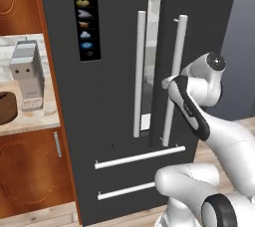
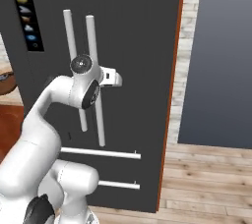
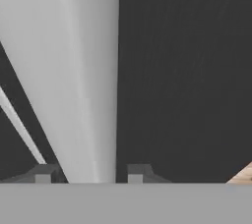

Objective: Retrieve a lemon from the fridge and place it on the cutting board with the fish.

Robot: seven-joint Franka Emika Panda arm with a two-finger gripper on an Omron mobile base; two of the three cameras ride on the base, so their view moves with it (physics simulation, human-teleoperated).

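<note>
The dark grey fridge (image 1: 114,96) stands straight ahead, and a narrow pale strip of interior (image 1: 151,71) shows between its two upper doors. My gripper (image 1: 168,82) is at the right door's long white bar handle (image 1: 175,71), about halfway up. In the hand view the handle (image 3: 83,70) runs between my two fingertips (image 3: 45,174), and my gripper (image 3: 91,176) is shut on it. A dark brown cutting board edge (image 1: 6,107) lies on the counter at far left. The lemon and the fish are hidden.
A grey boxy appliance (image 1: 27,74) stands on the pale counter (image 1: 35,119) left of the fridge, above brown wooden cabinets (image 1: 30,171). Two white drawer bars (image 1: 139,157) cross the fridge's lower part. A grey wall (image 2: 221,56) and wooden floor (image 2: 211,183) lie to the right.
</note>
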